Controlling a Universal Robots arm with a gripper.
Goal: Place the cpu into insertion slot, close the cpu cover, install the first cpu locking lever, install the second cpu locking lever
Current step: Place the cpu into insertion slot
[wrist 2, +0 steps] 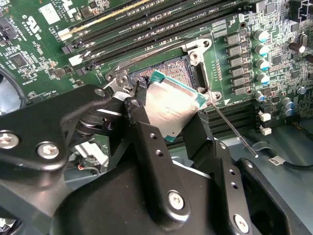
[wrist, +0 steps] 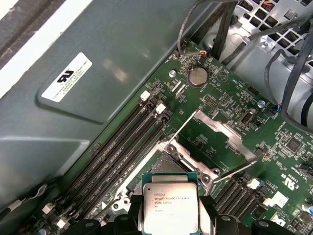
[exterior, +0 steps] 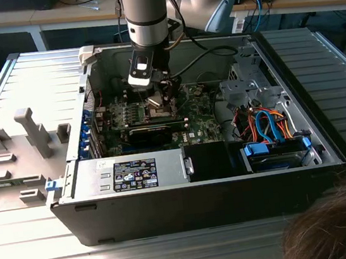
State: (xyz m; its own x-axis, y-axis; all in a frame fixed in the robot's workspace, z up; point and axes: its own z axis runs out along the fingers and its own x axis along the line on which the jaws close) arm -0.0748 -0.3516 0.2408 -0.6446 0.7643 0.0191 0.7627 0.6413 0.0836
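One open computer case (exterior: 202, 208); green motherboard (exterior: 200, 116) inside. My gripper (wrist 2: 172, 111) clamped on cpu (wrist 2: 173, 103) by opposite edges, underside free, I judge for straight drop. cpu cover (wrist: 222, 131) swung back, insertion slot (wrist: 164, 165) exposed; cpu just above it, unseated. Thin locking lever (wrist 2: 234, 129) juts near finger, possible snag.

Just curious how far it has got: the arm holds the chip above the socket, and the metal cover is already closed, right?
Not quite. The cpu cover is open, swung back off the insertion slot, as the first wrist view shows. The gripper does hold the cpu above it.
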